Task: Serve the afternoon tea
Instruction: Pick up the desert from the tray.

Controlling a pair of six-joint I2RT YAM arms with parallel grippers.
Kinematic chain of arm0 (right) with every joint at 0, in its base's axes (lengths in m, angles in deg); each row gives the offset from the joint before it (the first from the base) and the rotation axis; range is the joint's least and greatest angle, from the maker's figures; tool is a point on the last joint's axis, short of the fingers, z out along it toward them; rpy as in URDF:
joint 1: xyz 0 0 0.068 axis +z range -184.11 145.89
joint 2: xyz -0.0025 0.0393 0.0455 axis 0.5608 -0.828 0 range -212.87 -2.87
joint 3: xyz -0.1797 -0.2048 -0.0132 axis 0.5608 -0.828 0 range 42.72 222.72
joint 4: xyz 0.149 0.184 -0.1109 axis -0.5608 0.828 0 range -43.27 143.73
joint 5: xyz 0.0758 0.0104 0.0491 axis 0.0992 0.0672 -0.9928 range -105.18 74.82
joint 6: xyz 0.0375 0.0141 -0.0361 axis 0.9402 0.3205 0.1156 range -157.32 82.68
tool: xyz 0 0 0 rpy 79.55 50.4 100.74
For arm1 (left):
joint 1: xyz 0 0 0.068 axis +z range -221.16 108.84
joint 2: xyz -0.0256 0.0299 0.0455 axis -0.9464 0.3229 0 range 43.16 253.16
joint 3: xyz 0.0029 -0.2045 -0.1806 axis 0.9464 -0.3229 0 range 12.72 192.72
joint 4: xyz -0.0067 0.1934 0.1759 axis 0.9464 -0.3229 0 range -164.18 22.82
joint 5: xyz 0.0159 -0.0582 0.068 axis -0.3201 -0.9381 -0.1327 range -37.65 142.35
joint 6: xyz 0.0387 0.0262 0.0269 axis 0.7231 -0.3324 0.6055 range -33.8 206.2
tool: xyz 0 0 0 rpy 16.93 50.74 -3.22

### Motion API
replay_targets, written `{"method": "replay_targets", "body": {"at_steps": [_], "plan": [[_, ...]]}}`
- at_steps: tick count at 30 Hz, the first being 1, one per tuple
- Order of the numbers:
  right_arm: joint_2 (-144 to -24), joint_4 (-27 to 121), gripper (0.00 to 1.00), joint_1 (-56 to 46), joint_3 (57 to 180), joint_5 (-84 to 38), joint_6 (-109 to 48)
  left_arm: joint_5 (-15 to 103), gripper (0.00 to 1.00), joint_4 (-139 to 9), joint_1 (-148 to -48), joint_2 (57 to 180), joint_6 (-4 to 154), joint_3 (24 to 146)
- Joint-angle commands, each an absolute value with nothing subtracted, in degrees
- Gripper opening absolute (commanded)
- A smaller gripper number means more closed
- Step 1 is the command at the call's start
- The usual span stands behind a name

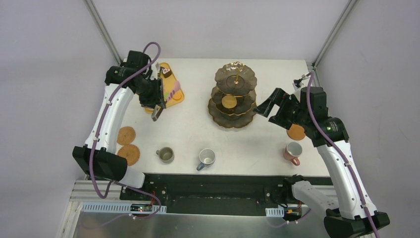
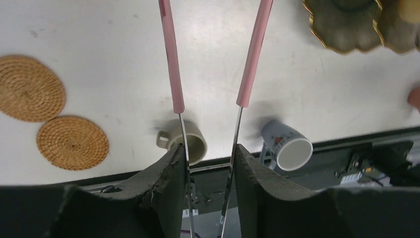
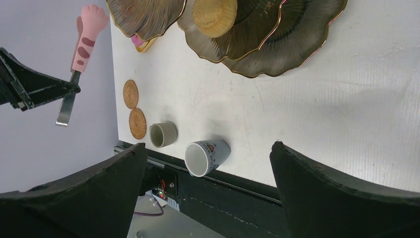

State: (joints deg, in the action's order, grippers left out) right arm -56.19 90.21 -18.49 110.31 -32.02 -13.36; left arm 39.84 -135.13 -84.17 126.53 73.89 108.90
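Since the left gripper [image 2: 210,151] clamps the tongs [image 2: 171,64] by their thin metal end, they could twist mid-carry from tray [image 1: 181,97] at ten o'clock to stand [image 1: 235,94] at twelve; the right gripper [image 1: 265,106] has its jaws wide apart, empty

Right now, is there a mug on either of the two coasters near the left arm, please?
No, both coasters lie bare, and the olive mug stands on the table beside them.

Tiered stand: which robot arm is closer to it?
Right. The right end effector is beside the tiered stand; the left end effector, gripping tongs, is off by the yellow tray.
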Motion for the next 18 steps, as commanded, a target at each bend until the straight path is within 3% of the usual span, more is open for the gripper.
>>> {"method": "replay_targets", "body": {"at_steps": [1,8,18], "plan": [[-56.93,88.72,0.99,-18.44,110.91,-33.49,-12.98,44.3,0.37,-133.79,-75.85,130.26,70.85,107.97],[-58.22,89.61,0.99,-18.4,111.84,-34.75,-13.44,48.7,0.39,-134.75,-67.05,137.94,72.9,108.47],[-59.04,88.8,0.99,-17.41,111.03,-34.92,-13.71,50.31,0.4,-135.15,-66.67,142.36,73.64,108.5]]}}
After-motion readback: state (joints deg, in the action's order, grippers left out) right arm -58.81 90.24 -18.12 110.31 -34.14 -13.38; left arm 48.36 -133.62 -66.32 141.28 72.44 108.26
